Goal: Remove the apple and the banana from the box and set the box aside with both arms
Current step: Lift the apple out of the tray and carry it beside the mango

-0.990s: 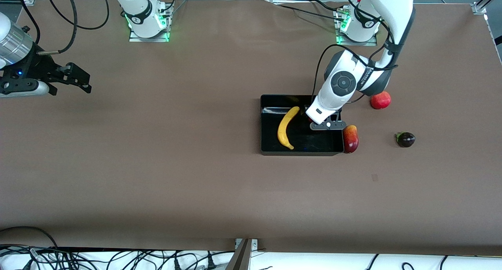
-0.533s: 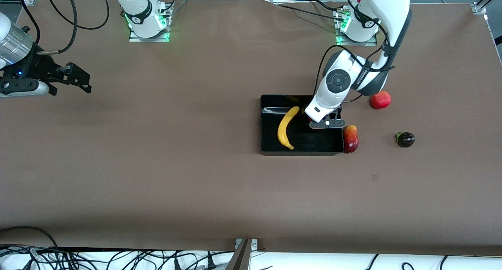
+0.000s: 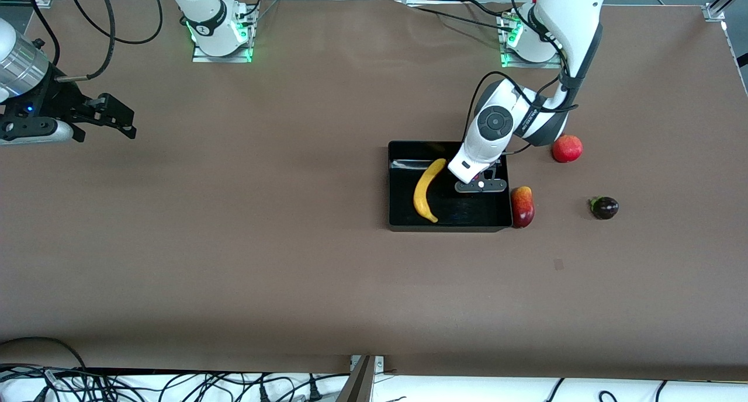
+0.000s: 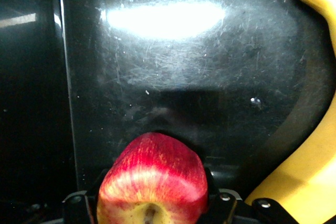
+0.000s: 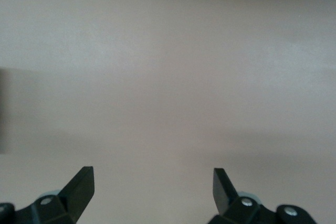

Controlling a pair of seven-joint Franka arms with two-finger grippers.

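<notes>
Two grippers we see: left gripper (image 3: pixel 480 180) hangs inside the box (image 3: pixel 403 222), apple (image 4: pixel 152 182) between its fingers; right gripper (image 5: pixel 152 187) waits open.

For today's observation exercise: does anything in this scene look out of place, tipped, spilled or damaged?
Nothing stands out. The banana lies flat in the box; the mango sits against its outer wall. The pomegranate and mangosteen rest intact on the table.

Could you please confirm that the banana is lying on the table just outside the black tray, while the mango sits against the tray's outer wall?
Not quite: the banana lies inside the black tray, as the front view shows. The mango does sit against the tray's outer wall, toward the left arm's end of the table.
</notes>
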